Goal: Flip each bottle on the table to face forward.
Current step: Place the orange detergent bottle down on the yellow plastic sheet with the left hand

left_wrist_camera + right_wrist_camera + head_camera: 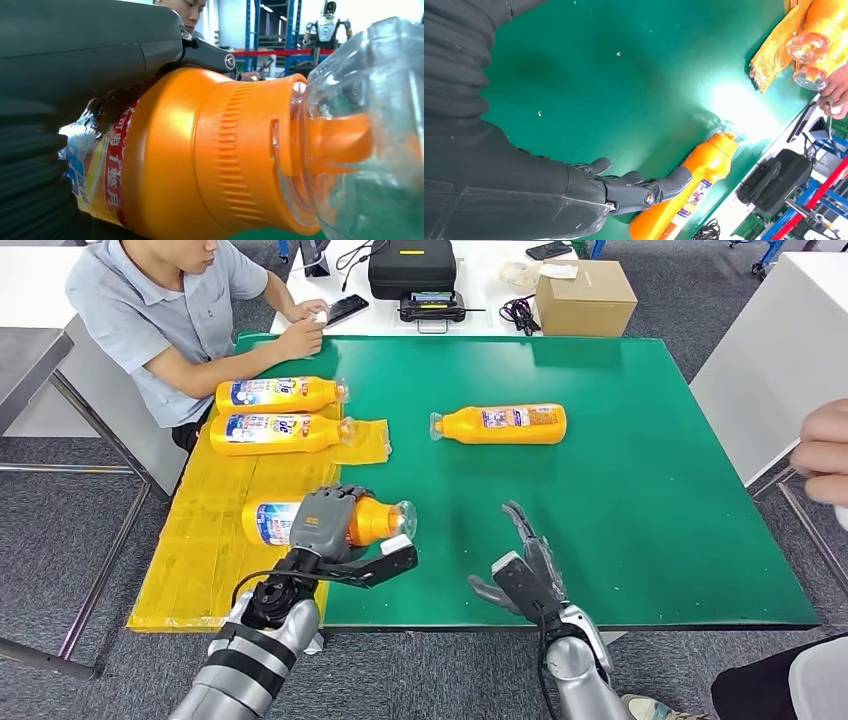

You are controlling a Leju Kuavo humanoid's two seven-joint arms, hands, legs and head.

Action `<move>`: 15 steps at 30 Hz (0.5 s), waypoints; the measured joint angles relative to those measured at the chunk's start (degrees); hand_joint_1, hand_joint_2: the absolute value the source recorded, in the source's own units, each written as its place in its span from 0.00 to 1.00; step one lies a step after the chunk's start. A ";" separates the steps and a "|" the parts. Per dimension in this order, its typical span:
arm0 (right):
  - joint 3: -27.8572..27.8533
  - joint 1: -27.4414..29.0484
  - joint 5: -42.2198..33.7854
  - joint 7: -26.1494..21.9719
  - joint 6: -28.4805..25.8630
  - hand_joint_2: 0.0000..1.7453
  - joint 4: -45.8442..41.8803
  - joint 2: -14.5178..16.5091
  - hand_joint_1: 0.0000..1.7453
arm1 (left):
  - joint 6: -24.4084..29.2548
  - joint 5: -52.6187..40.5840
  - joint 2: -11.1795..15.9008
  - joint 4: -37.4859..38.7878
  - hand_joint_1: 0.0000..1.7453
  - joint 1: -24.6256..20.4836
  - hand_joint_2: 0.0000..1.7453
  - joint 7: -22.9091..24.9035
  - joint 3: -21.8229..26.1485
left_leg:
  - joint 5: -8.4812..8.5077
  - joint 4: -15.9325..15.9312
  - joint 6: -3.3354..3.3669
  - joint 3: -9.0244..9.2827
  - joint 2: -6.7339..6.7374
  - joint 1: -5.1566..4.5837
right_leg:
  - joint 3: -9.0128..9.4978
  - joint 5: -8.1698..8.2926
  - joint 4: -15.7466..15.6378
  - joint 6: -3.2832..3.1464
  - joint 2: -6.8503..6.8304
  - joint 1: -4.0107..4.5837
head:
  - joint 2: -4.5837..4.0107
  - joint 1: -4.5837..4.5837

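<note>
Four orange bottles with clear caps are on their sides. My left hand (322, 522) grips the nearest bottle (375, 521) around its body above the yellow mat, cap pointing right; the left wrist view shows its orange neck (220, 150) and clear cap (370, 130) close up. Two more bottles (280, 394) (278, 434) lie side by side at the mat's far end. A fourth bottle (505, 424) (689, 190) rests alone on the green table top, cap to the left. My right hand (525, 570) (624, 187) hovers open over the green surface near the front edge, holding nothing.
A seated person (165, 310) rests a hand at the table's far left corner. Another person's hand (825, 455) enters at the right edge. Behind the green table (650, 490) stand a black case (412, 268) and a cardboard box (585, 298). The yellow mat (215, 540) covers the left side.
</note>
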 joint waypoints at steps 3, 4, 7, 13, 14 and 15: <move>-0.44 -0.21 -0.02 -0.11 0.11 1.00 0.35 0.09 0.00 | 1.16 -0.39 0.34 2.95 1.00 -1.21 1.00 -0.10 0.75 | 0.00 0.00 0.00 0.00 0.00 0.00 | 0.00 0.00 0.00 0.00 0.00 0.00 | 0.00 0.00; -0.50 -0.24 -0.02 -0.13 0.12 1.00 0.46 0.10 0.00 | 1.22 -0.43 0.42 3.67 1.00 -1.46 1.00 -0.14 0.94 | 0.00 0.00 0.00 -0.01 -0.01 0.00 | 0.00 0.00 0.00 0.00 0.00 0.00 | 0.00 0.00; -0.68 -0.35 -0.02 -0.15 0.13 1.00 0.77 0.15 0.00 | 1.45 -0.83 0.60 5.28 1.00 -2.02 1.00 -0.08 1.20 | 0.00 0.00 0.00 -0.02 -0.01 -0.01 | 0.00 0.00 0.00 0.00 0.00 -0.01 | 0.00 0.00; -0.84 -1.24 -0.41 -0.67 0.23 1.00 2.13 0.21 0.00 | 4.81 -6.45 1.70 10.14 0.75 -3.91 1.00 2.75 1.06 | 0.00 0.00 0.00 -0.02 0.00 0.00 | -0.01 0.00 0.00 0.00 0.00 0.00 | 0.00 0.00; -0.85 -1.42 -0.54 -0.80 0.23 1.00 2.47 0.21 0.00 | 5.60 -6.88 2.04 11.42 0.64 -4.38 1.00 3.80 0.75 | 0.01 0.00 0.00 -0.01 0.00 0.00 | -0.01 0.00 0.00 0.00 0.00 0.00 | 0.00 -0.01; -0.86 -1.56 -0.67 -0.92 0.23 1.00 2.82 0.21 0.00 | 6.26 -7.09 2.43 12.70 0.51 -4.84 1.00 5.02 0.22 | 0.01 0.00 0.00 -0.01 0.00 0.01 | -0.01 0.00 0.00 0.00 0.00 0.00 | 0.00 0.00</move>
